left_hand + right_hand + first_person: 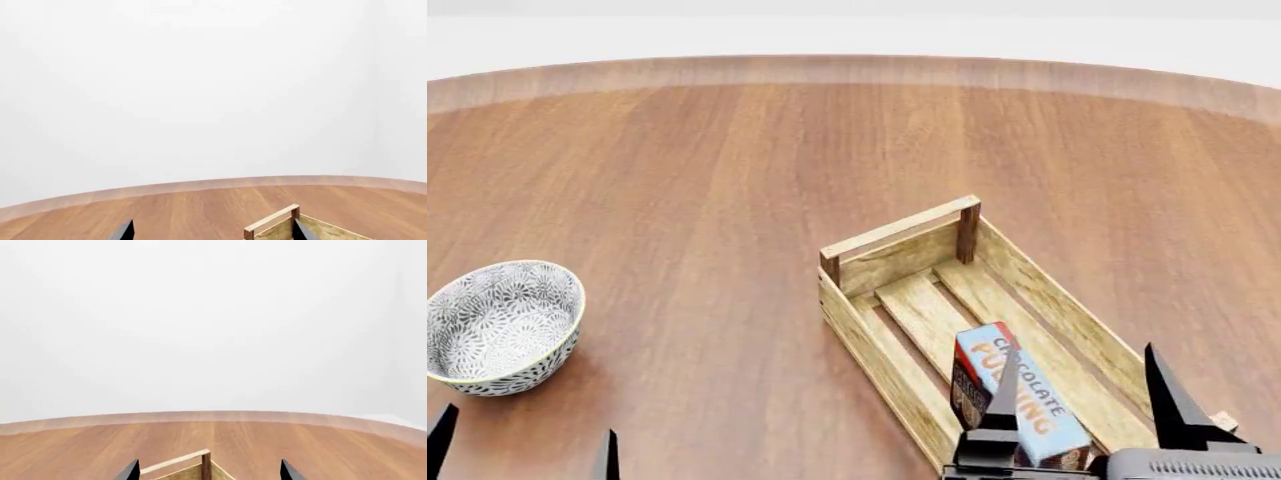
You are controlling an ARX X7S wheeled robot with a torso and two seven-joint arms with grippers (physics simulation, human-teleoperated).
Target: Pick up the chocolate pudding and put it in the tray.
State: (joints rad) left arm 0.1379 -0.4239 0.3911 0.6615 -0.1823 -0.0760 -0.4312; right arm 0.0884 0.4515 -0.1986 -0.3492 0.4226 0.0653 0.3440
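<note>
Right pincer (1084, 385) hangs spread wide over the tray's (874, 350) near end, gripping nothing. Chocolate pudding (1030, 400) lies inside on the slats. Left pincer (523, 442) spread too, near the bowl (501, 323); table (721, 160) stretches beyond.

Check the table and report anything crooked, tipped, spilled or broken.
Nothing is spilled or broken. The chocolate pudding lies in the tray, leaning toward one side rather than flat on the slats. The bowl stands upright on the table. The right gripper is open above the carton.
</note>
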